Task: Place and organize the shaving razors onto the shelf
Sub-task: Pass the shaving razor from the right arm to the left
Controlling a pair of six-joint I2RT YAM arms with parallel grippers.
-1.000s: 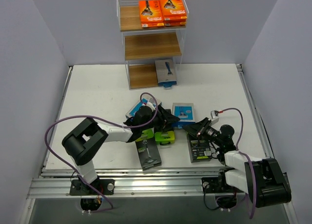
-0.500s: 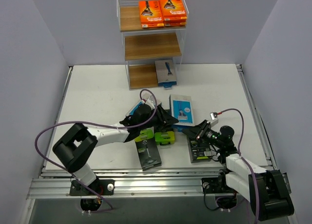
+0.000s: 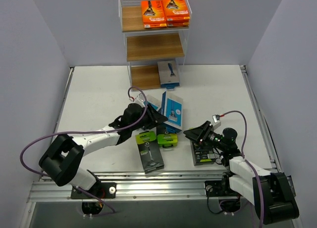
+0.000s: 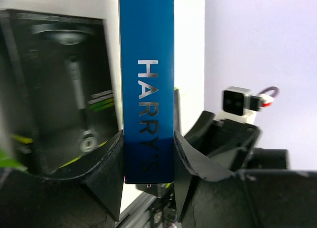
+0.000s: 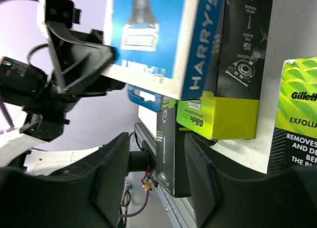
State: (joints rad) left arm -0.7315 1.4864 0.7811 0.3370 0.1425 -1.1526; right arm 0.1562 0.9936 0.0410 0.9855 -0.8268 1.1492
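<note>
My left gripper (image 3: 157, 115) is shut on the edge of a blue-and-white razor pack (image 3: 172, 109), held tilted up off the table. In the left wrist view the pack's blue edge (image 4: 148, 84) stands between the fingers (image 4: 111, 173). My right gripper (image 3: 191, 134) is open just right of that pack and touches nothing. In its wrist view the same pack (image 5: 153, 34) hangs above the empty gap of the right gripper (image 5: 156, 163). The shelf (image 3: 154, 45) stands at the back, with orange packs (image 3: 164, 12) on its top tier and a blue pack (image 3: 168, 73) on the bottom board.
Black packs with lime-green tops lie on the table: one (image 3: 150, 152) near the front, one (image 3: 167, 138) under the lifted pack, one (image 3: 203, 151) below the right gripper. Another blue pack (image 3: 152, 100) shows behind the left gripper. The middle board (image 3: 154, 46) is bare.
The blue-and-white pack has been taken over from the right gripper and carried left and back in the left gripper. The right gripper has opened and drawn slightly away.
</note>
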